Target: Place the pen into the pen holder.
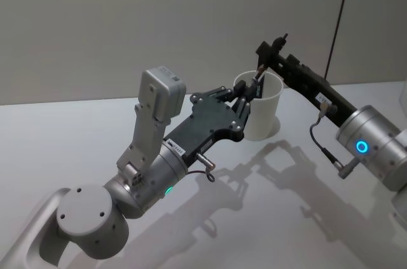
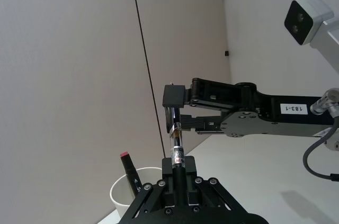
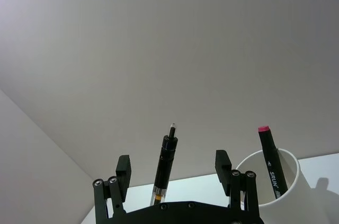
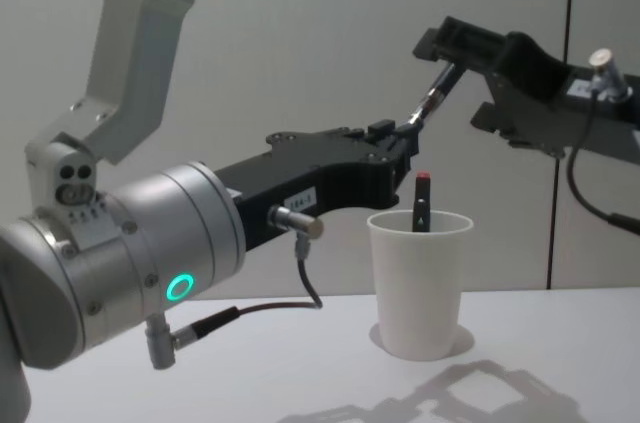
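1. The left gripper [image 2: 179,173] was clenched on one end of the pen [image 2: 176,147], holding it tilted in the air above the pen holder [image 4: 420,283]. The holder was a white paper cup standing on the table [image 4: 560,343].
2. The right gripper [image 3: 172,163] was spread wide, with the pen's free end between its fingers and apparently touching neither. A sideways move by either arm could have knocked the pen askew in the left grip.
3. The pen sloped up and away from the cup's mouth. Let go at that angle, it would probably have struck the rim or dropped outside.
4. A red-capped marker [image 4: 423,201] stood leaning inside the cup. A descending pen could have caught on its cap.
5. The cup looked light, so a nudge from the left gripper's linkage could have tipped it.
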### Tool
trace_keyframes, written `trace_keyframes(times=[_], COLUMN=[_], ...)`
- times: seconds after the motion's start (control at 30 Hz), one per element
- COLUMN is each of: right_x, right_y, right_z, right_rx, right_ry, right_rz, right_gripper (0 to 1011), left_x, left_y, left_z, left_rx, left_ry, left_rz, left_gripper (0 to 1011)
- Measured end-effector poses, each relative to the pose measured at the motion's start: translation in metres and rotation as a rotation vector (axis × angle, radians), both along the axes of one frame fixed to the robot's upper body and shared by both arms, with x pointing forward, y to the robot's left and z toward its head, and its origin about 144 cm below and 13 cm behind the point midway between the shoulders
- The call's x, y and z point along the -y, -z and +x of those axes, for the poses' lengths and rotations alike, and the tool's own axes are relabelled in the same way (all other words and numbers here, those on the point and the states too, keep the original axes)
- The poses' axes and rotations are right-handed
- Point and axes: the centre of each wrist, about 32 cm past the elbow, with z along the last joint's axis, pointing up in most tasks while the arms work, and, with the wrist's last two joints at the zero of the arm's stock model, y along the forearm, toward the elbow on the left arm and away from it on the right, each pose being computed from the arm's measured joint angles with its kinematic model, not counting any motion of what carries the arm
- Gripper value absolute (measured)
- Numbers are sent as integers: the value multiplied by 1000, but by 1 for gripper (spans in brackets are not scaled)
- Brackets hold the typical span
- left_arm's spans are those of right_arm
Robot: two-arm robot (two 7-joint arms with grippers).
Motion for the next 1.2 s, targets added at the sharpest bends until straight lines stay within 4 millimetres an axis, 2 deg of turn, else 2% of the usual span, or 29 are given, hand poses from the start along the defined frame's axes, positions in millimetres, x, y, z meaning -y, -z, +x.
trace_keyframes(times=[0.6, 0.83, 0.93, 0.97, 1.07, 1.1, 1.17, 1.2], right_x=[-11, -13, -13, -13, -13, -14, -14, -14], right_y=[-4, -5, -5, -5, -5, -5, -5, -5], right_z=[7, 8, 8, 8, 8, 8, 8, 9], right_rx=[-32, -36, -37, -37, -38, -38, -39, -39], right_ry=[-16, -20, -21, -21, -22, -22, -22, -22], right_rz=[-14, -16, -17, -18, -18, -19, -19, -19], right_gripper=[990, 837, 746, 683, 624, 564, 522, 462], left_x=[0, 0, 0, 0, 0, 0, 0, 0], left_y=[0, 0, 0, 0, 0, 0, 0, 0], left_z=[0, 0, 0, 0, 0, 0, 0, 0], left_rx=[0, 0, 0, 0, 0, 0, 0, 0], left_ry=[0, 0, 0, 0, 0, 0, 0, 0], left_rz=[0, 0, 0, 0, 0, 0, 0, 0], left_gripper=[129, 128, 129, 129, 129, 129, 129, 129])
